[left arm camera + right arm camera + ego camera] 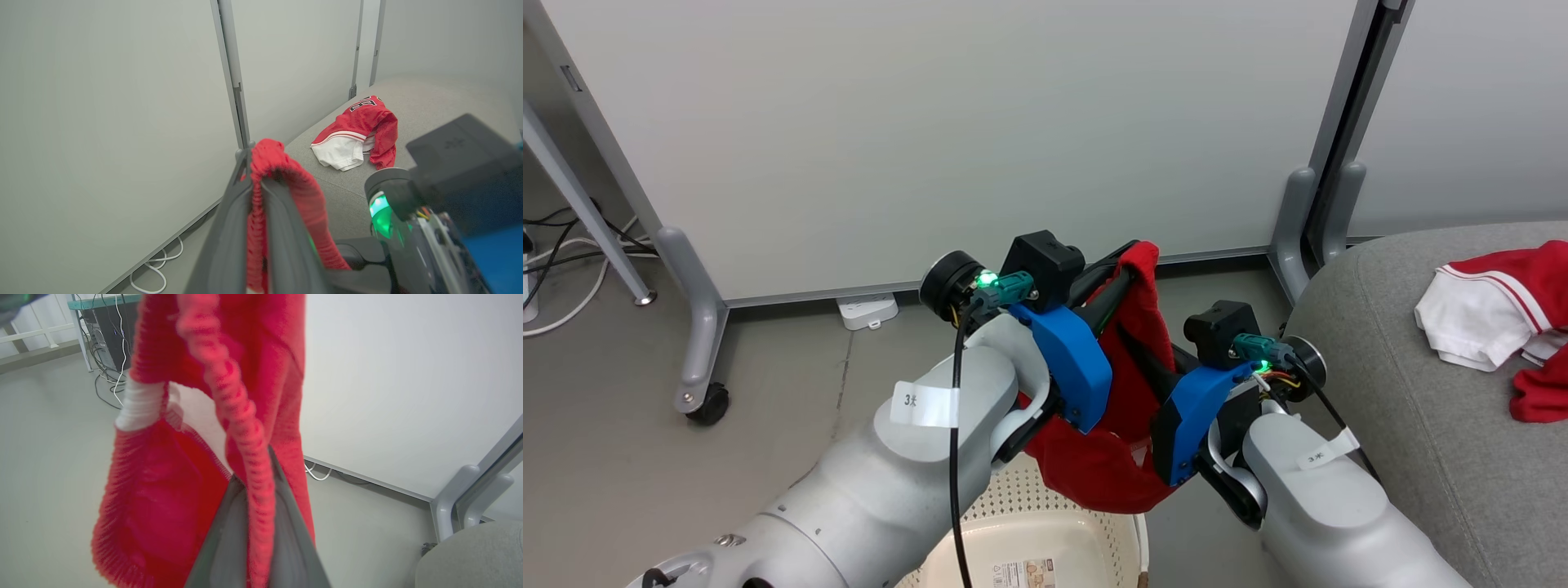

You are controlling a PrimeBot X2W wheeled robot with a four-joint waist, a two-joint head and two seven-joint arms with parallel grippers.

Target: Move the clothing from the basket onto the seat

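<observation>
Forearms (931,457) raised, left end effector (250,154), right end effector (254,473), both clamping shorts (1094,474) (red)

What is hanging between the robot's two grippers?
The red shorts, pinched by the left gripper and the right gripper, droop between them above the basket; the head view shows it.

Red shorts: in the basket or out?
Out. The shorts hang clamped in left pincer and right pincer, above the basket, not on the seat.

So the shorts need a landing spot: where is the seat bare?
Bare for the shorts: the seat from its rounded near edge to the jersey, and behind the jersey toward the wall panels. Crowded only where the jersey lies.
</observation>
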